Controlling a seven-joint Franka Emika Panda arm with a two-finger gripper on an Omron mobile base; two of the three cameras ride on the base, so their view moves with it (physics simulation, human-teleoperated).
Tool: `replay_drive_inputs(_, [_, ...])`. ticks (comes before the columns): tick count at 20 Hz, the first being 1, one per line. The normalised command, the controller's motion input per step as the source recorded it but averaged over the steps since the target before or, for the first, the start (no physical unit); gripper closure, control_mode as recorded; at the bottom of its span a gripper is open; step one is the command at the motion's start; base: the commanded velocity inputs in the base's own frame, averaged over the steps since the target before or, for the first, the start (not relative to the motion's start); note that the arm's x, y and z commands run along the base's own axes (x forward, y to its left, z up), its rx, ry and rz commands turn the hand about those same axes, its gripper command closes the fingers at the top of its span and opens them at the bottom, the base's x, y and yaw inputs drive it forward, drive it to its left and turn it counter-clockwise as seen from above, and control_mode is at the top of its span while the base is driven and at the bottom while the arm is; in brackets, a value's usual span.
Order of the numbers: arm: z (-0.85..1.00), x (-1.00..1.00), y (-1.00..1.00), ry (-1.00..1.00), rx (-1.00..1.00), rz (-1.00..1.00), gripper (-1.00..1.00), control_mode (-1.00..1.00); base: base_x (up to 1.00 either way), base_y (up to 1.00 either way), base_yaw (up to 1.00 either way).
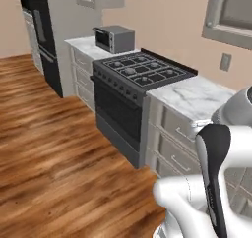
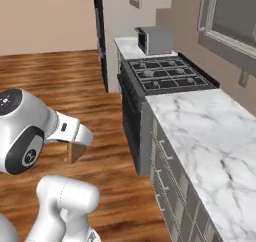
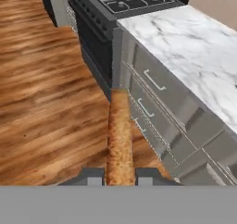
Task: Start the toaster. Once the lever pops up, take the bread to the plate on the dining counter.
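My gripper (image 3: 119, 177) is shut on the bread (image 3: 120, 135), a brown-crusted slice seen edge-on between the two dark fingertips (image 3: 94, 177). In the right base view the bread (image 2: 76, 152) hangs below the white hand (image 2: 69, 129), over the wooden floor to the left of the cabinets. The toaster, the plate and the dining counter are out of view.
A black stove (image 1: 142, 71) stands between two marble worktops over grey drawers (image 1: 193, 97). A silver countertop oven (image 1: 115, 38) sits on the far worktop, with a black fridge (image 1: 45, 33) beyond it. Open wooden floor (image 1: 54, 148) lies to the left.
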Motion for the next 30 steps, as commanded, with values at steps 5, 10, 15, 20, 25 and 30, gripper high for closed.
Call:
replay_drive_inputs(5, [0.0, 0.0, 0.0, 0.0, 0.0, 0.0, 1.0, 1.0, -0.11, 0.0, 1.0])
replay_drive_inputs(10, [0.0, 0.0, 0.0, 0.0, 0.0, 0.0, 1.0, 1.0, 0.0, 0.0, 1.0])
replay_drive_inputs(15, [0.0, 0.0, 0.0, 0.0, 0.0, 0.0, 1.0, 1.0, 0.38, 0.0, 0.91])
replay_drive_inputs(20, [0.0, 0.0, 0.0, 0.0, 0.0, 0.0, 1.0, 1.0, 0.77, 0.05, 0.74])
replay_drive_inputs(25, [0.0, 0.0, 0.0, 0.0, 0.0, 0.0, 1.0, 1.0, 1.0, -0.22, 0.43])
replay_drive_inputs(30, [0.0, 0.0, 0.0, 0.0, 0.0, 0.0, 1.0, 1.0, 1.0, -0.72, 0.11])
